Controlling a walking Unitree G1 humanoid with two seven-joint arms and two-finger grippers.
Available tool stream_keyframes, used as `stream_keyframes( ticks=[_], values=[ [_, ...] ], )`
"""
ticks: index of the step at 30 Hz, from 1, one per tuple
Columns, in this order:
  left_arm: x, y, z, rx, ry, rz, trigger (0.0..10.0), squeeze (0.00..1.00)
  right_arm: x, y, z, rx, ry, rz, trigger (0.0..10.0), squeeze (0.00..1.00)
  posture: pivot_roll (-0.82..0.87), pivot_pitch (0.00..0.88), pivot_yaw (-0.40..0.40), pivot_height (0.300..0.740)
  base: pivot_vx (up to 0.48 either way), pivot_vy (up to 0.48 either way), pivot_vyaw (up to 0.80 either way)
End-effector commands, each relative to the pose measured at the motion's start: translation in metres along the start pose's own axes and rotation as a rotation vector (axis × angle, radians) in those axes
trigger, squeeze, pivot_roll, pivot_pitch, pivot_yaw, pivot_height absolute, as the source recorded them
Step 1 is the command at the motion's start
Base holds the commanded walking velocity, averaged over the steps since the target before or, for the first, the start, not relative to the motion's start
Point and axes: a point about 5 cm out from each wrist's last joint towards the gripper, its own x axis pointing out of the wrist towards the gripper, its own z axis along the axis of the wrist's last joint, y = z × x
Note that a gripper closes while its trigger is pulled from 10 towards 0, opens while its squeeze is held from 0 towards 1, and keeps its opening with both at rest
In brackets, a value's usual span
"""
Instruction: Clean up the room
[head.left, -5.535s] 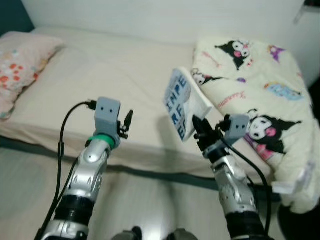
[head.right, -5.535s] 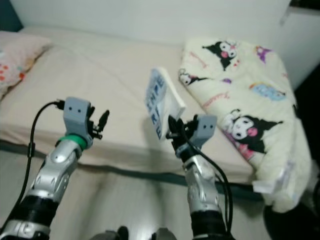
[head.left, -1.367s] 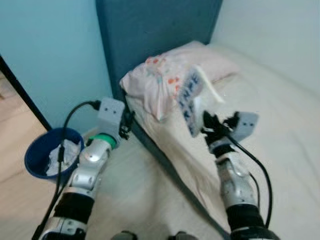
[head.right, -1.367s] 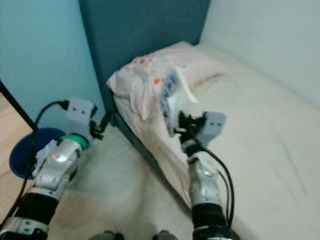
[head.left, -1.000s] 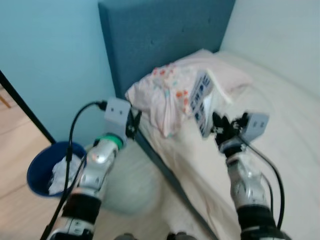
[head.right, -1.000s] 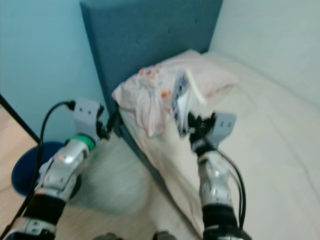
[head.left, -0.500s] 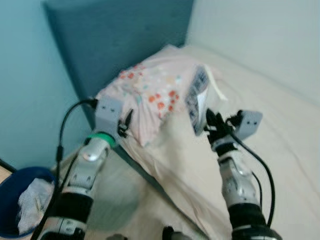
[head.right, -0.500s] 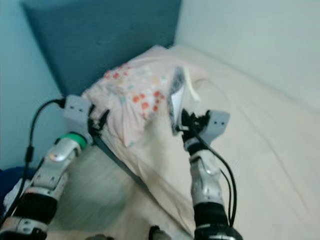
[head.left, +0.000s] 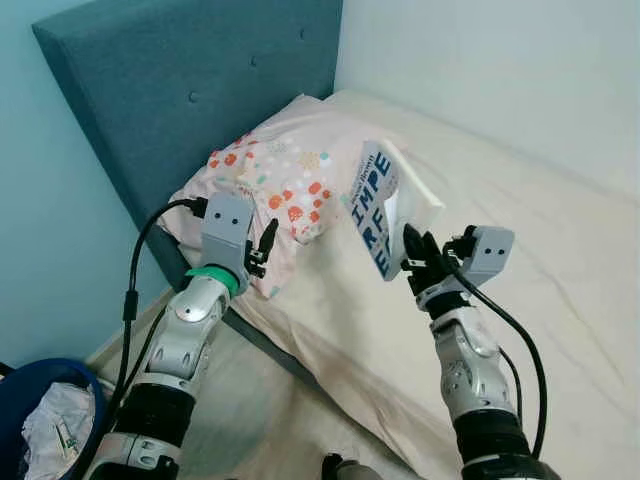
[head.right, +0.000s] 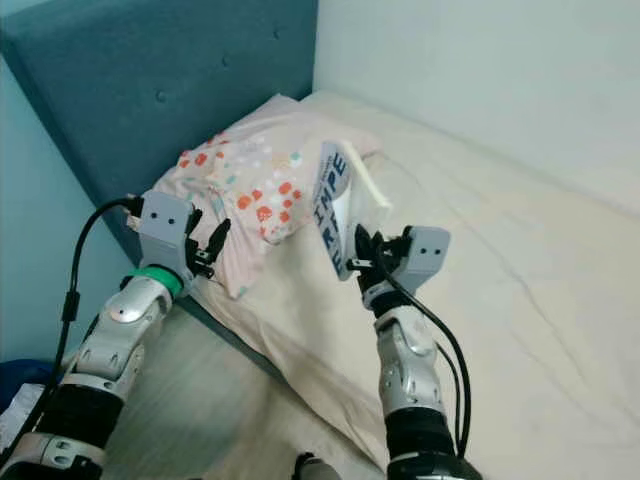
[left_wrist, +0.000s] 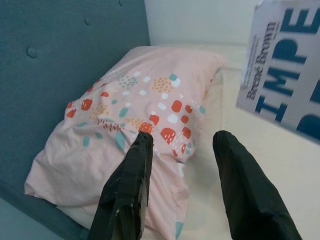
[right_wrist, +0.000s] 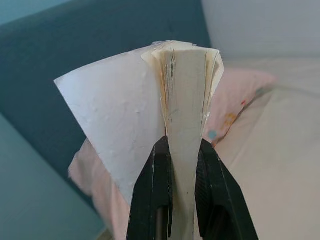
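Since half a second ago your head camera has swung: the blue headboard (head.left: 200, 80) and the wall are now sitting squarer and sharper, and the blue bin (head.left: 40, 420) is peeking in at the lower left corner of the left eye view, while the book is staying clamped in your right gripper just as before.

You are holding the book (head.left: 385, 205) up in the air over the bed, near its headboard end, cover with big blue letters turned toward your left. It is standing on its lower edge, tilted a little, with the pages fanning out above the grip. Your right gripper (head.left: 412, 262) is pinching that lower edge; in the right wrist view the two black fingers (right_wrist: 161, 195) are pressing tight on either side of the page block (right_wrist: 186, 100).

Just beyond the book, the pink pillow (head.left: 275, 180) with red, orange and teal spots is lying at the headboard end of the mattress (head.left: 540, 280), touching the headboard and hanging slightly over the mattress's near edge.

Your left gripper (head.left: 262, 245) is hovering beside that near edge, close to the pillow's front corner, fingers spread apart and gripping nothing; the left wrist view is looking between them at the pillow and at a piece of the book cover.

The bin is standing on the floor (head.left: 260, 400) by the teal wall, with crumpled white paper inside.
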Motion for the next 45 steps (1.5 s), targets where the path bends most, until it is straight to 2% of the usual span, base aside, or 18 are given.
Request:
stream_keyframes(
  ticks=[1, 10, 37, 45],
  values=[
    [-0.0062, -0.0005, -0.0163, 0.03, 0.055, -0.013, 10.0, 0.0, -0.0032, 0.0032, -0.0058, 0.048, 0.017, 0.03, 10.0, 0.0, 0.01, 0.052, 0.078, 0.724, 0.0, 0.0, 0.0],
    [-0.009, 0.0007, -0.0203, 0.029, 0.07, -0.008, 10.0, 0.0, -0.0043, -0.0053, -0.0017, 0.04, 0.006, -0.008, 10.0, 0.0, 0.01, 0.06, 0.077, 0.709, 0.0, 0.0, 0.0],
    [-0.0083, -0.0003, -0.0185, 0.025, 0.062, -0.009, 10.0, 0.0, -0.0045, -0.0034, -0.0012, 0.052, 0.0, -0.003, 10.0, 0.0, 0.01, 0.066, 0.077, 0.614, 0.0, 0.0, 0.0],
    [-0.0083, -0.0006, -0.0175, 0.026, 0.061, -0.01, 10.0, 0.0, -0.0043, -0.0026, -0.0008, 0.08, -0.004, 0.008, 10.0, 0.0, 0.01, 0.07, 0.081, 0.609, 0.0, 0.0, 0.0]
  ],
)
